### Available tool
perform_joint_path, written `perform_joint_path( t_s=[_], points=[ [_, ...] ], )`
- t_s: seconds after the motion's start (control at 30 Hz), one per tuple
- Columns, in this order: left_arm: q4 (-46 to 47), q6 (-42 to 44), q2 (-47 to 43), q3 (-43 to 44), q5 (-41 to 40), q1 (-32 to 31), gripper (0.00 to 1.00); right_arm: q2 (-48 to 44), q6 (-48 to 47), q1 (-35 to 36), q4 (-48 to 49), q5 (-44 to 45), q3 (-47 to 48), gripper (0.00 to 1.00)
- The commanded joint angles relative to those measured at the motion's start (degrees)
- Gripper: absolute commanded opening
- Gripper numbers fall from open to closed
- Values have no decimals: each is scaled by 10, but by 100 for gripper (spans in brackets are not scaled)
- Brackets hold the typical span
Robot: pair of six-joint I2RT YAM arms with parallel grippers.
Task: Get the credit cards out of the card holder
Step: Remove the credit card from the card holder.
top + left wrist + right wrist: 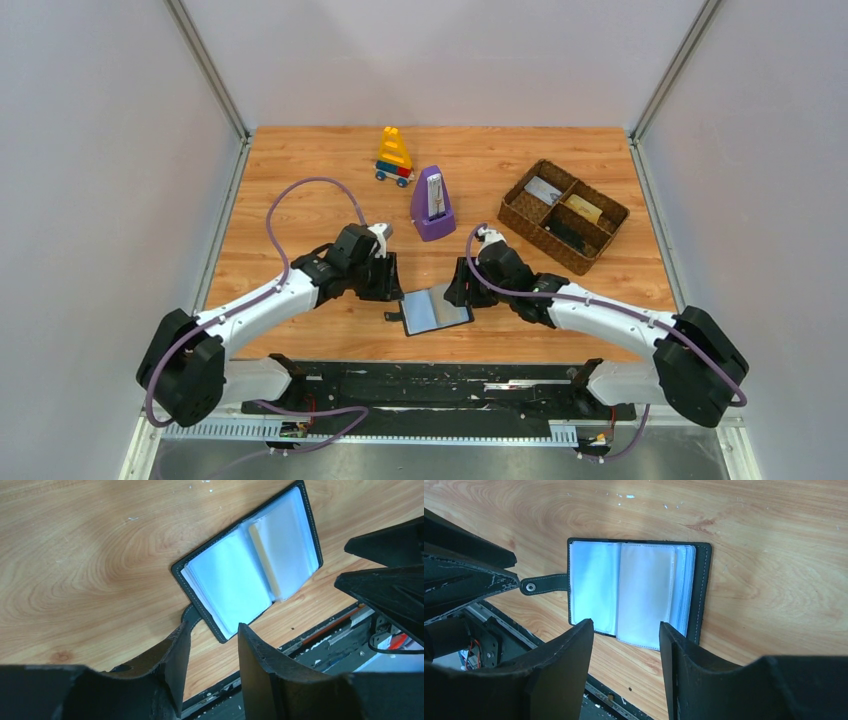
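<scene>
- Counter (pixel 300 180): wooden, bearing all below.
- Two arms, one on each side of the holder (pixel 436 310). Left pincer (pixel 212 630) and right pincer (pixel 625 625) both spread apart, gripping nothing, poised over the holder's edges.
- One woven tray (pixel 522 184), far right, three compartments: grey piece (pixel 543 190), tan piece (pixel 583 209), dark piece (pixel 570 235).
- One holder, lying open near the front edge, clear sleeves up, snap strap out to the left.
- One purple metronome (pixel 432 205), upright just behind the holder, between the arms.
- One block toy (pixel 394 158), farther back.
- Cards (pixel 264 562): only a pale yellow edge visible inside one sleeve; count unclear.
</scene>
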Motion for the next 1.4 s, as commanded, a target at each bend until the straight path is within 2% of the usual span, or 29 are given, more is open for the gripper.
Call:
perform_joint_path(
  t_s=[0.0, 0.2, 0.4, 0.47, 0.8, 1.37],
  points=[
    [29, -8, -10, 11, 24, 1, 48, 14, -2, -9, 32, -7, 9, 52],
    [95, -13, 36, -16, 64, 0, 39, 46, 0, -26, 86, -61, -2, 52],
    [130, -14, 85, -27, 69, 1, 28, 67, 1, -33, 109, -73, -8, 51],
    [144, -16, 100, -31, 76, 1, 27, 78, 3, -34, 112, -73, -10, 51],
    [195, -31, 154, -55, 90, 1, 26, 116, 14, -34, 135, -86, -16, 50],
    [292, -64, 159, -69, 150, 1, 27, 123, 30, -34, 158, -95, -38, 46]
  ],
)
